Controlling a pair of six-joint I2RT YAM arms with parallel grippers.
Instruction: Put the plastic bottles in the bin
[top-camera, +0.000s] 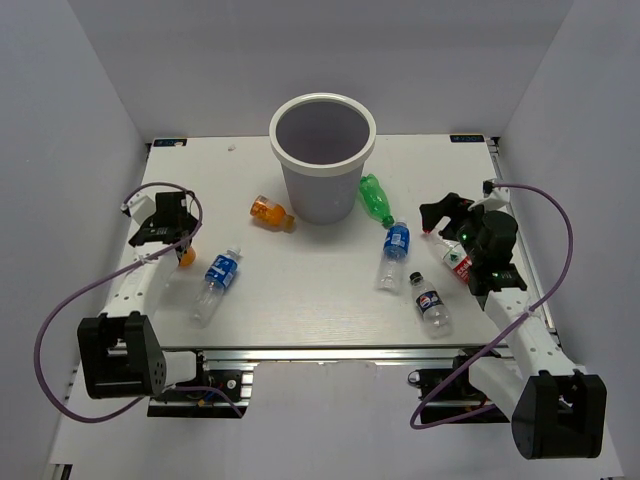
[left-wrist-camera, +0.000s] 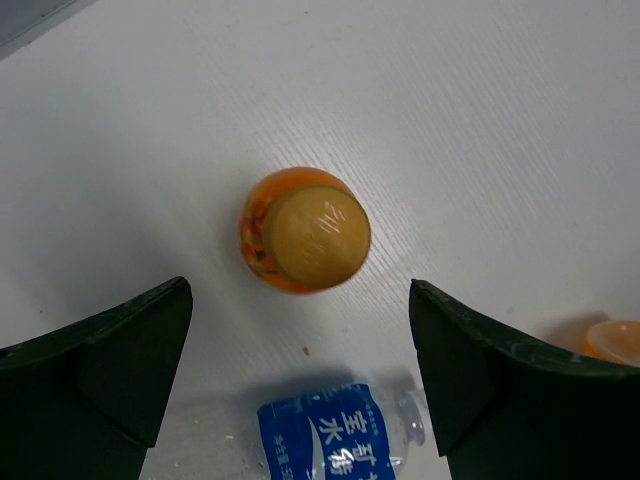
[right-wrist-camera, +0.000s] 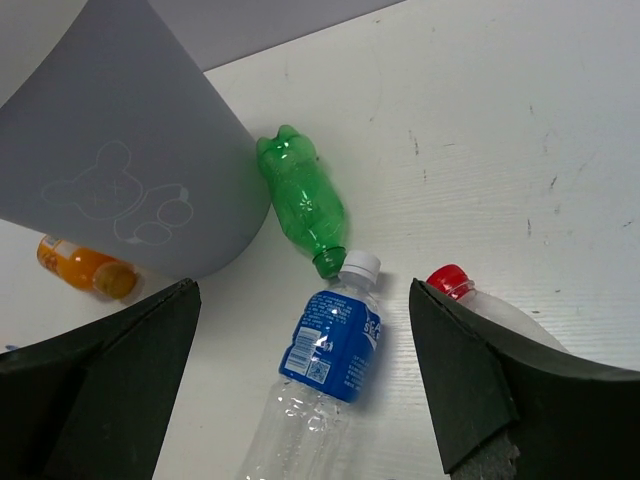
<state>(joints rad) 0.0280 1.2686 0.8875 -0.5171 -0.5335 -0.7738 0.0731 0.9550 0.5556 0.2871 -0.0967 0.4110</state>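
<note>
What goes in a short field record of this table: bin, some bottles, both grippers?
bin: upright, far centre, no bottle seen inside
green bottle: lying right of bin
blue-label bottle: lying, cap by green bottle's neck
stubby orange bottle: under left gripper, ungripped
left gripper: open, above stubby orange bottle
right gripper: open, holding nothing

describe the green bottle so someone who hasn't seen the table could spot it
Find the light-grey bin at the far middle of the table. Lying on its side just right of the bin's foot is the green bottle, its neck pointing toward the white cap of a blue-labelled bottle. It is the only green one; its neighbours are clear with blue or red labels.
</note>
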